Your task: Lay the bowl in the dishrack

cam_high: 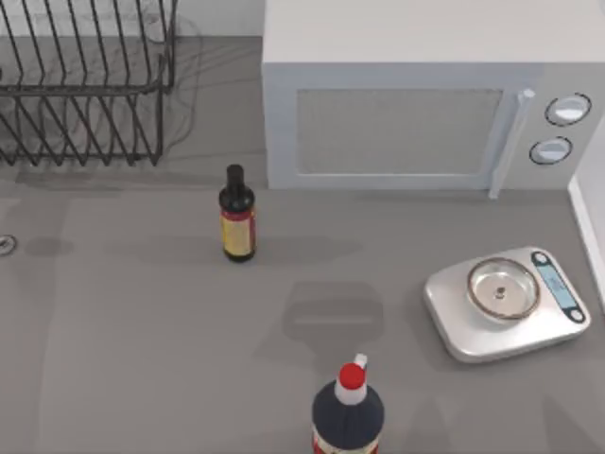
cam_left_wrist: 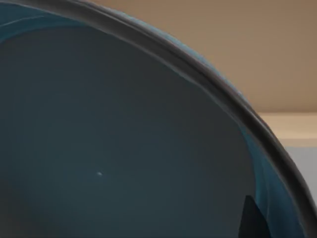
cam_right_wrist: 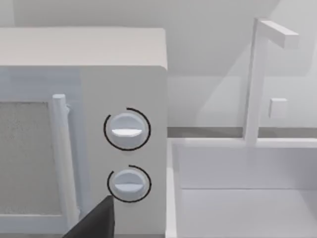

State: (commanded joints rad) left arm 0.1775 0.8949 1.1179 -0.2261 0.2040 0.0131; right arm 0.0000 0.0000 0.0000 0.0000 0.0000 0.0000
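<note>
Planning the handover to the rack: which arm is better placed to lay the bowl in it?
Left, probably. Its wrist view looks straight into the bowl at close range, and the dishrack is on the table's left. The right wrist faces the microwave.

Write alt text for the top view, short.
A grey table seen from above: a dark wire dishrack at the far left, a white microwave beside it at the back. A dark bottle stands mid-table, a steel kitchen scale sits at the right, and a red-capped bottle stands at the near edge.
</note>
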